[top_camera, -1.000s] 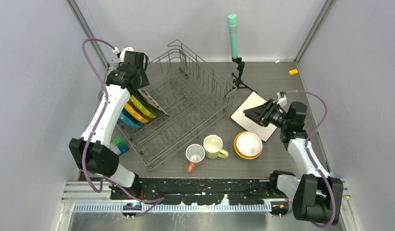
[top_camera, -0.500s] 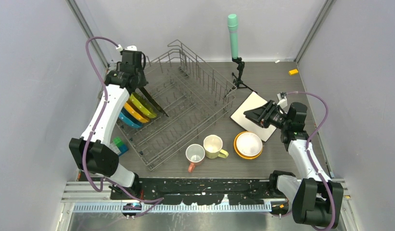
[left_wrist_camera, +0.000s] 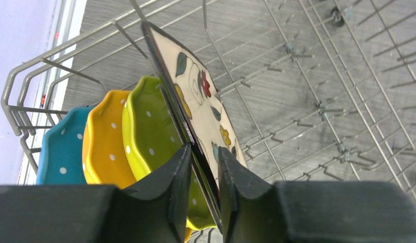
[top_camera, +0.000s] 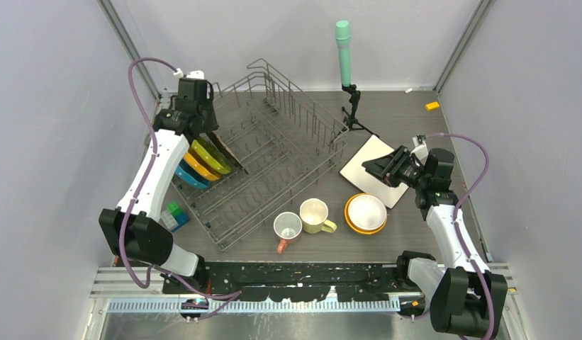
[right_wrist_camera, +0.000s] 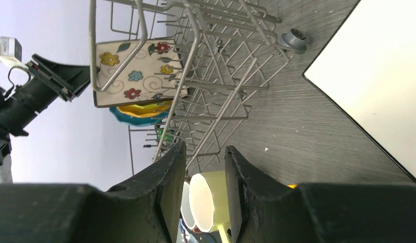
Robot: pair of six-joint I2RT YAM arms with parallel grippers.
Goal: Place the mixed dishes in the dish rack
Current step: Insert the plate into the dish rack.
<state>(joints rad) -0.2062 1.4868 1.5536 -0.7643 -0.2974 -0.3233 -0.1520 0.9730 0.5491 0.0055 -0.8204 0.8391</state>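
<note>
Three dotted round plates [left_wrist_camera: 104, 142] and a flowered square plate [left_wrist_camera: 200, 96] stand on edge at the left end of the grey wire dish rack [top_camera: 273, 163], the flowered one between the fingers of the left end effector [left_wrist_camera: 204, 151], clenched or not I cannot tell, while the right end effector [right_wrist_camera: 204, 147] hangs released and empty above the white square plate [right_wrist_camera: 378, 86] right of the rack.

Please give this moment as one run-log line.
left gripper: around floral plate edge, in dish rack | right gripper: open, empty, above white square plate
</note>
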